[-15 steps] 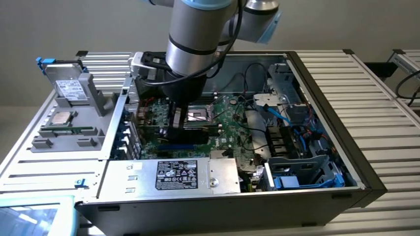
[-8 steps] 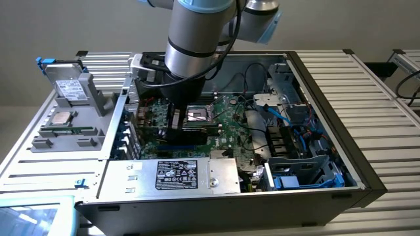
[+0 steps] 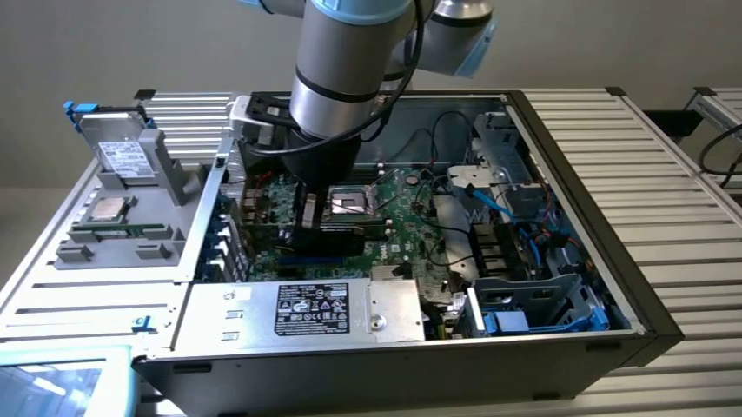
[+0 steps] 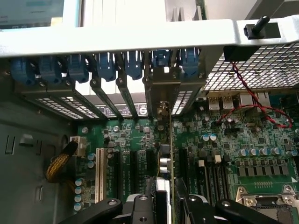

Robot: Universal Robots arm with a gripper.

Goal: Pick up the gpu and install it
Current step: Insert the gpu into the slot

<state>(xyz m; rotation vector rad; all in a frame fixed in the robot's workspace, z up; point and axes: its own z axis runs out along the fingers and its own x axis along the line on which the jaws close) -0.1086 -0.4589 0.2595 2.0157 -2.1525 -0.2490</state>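
Observation:
My gripper [image 3: 311,224] reaches down into the open computer case [image 3: 579,156], over the green motherboard [image 3: 400,217]. It is shut on the gpu [image 3: 320,241], a black card held on edge above the expansion slots. In the wrist view the gpu [image 4: 164,163] appears edge-on between my two black fingers [image 4: 140,207], with my gripper [image 4: 164,203] straddling it. The card's silver end bracket [image 4: 162,91] meets the row of rear slot openings. Whether the card's lower edge sits in a slot is hidden.
A silver power supply [image 3: 313,310] fills the case's near side and a drive cage with blue parts [image 3: 539,304] stands on the exterior view's right. Blue slot latches [image 4: 107,65], a red-black wire [image 4: 252,100] and a yellow braided cable [image 4: 58,163] lie close by. The CPU socket [image 3: 347,202] is beside the arm.

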